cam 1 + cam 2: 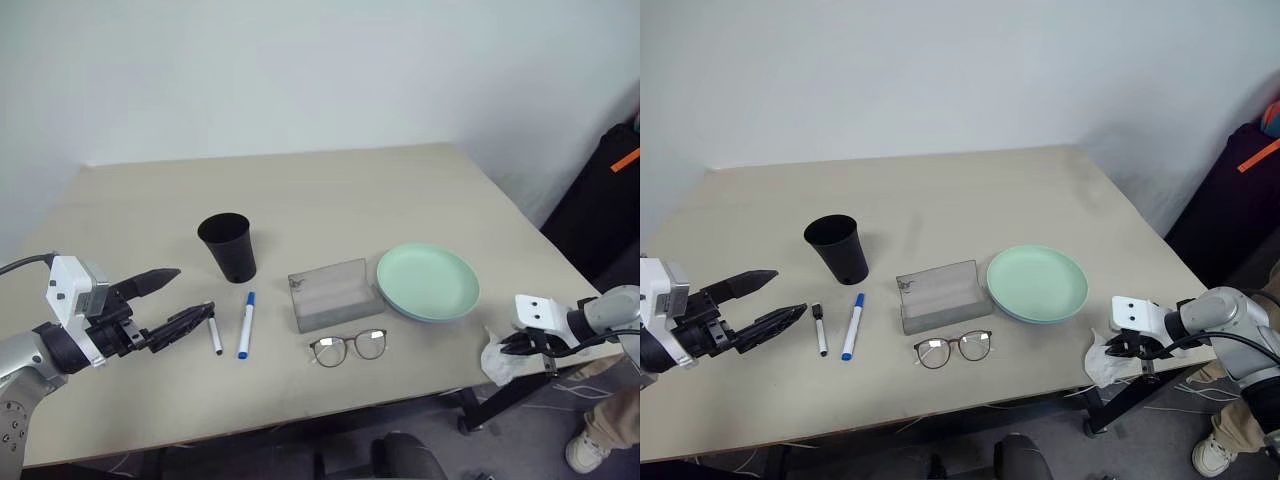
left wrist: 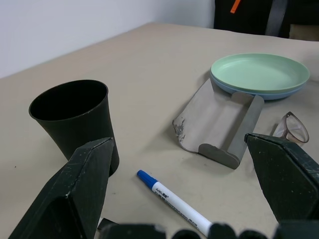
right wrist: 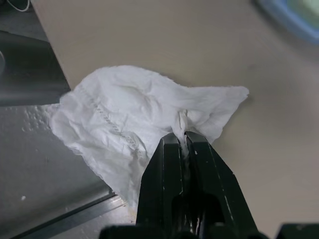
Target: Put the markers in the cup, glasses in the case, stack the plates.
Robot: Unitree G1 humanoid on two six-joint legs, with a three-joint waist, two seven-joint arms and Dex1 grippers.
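The black cup (image 1: 230,247) stands upright left of centre. Two markers lie in front of it, a black-capped marker (image 1: 215,335) and a blue-capped marker (image 1: 246,323). My left gripper (image 1: 194,291) hovers open just left of them, nothing between its fingers (image 2: 84,184). The grey case (image 1: 330,293) lies open mid-table, and the glasses (image 1: 348,346) rest just in front of it. The mint green plate (image 1: 428,280) sits on top of the light blue plate (image 2: 259,94). At the table's front right corner my right gripper (image 3: 182,137) is shut on a crumpled white tissue (image 3: 129,114).
The tissue (image 1: 1102,362) hangs over the table's front right edge (image 1: 450,385). A dark object with an orange strip (image 1: 615,190) stands beyond the right side. A person's leg and shoe (image 1: 595,440) show at the lower right, near the table's frame.
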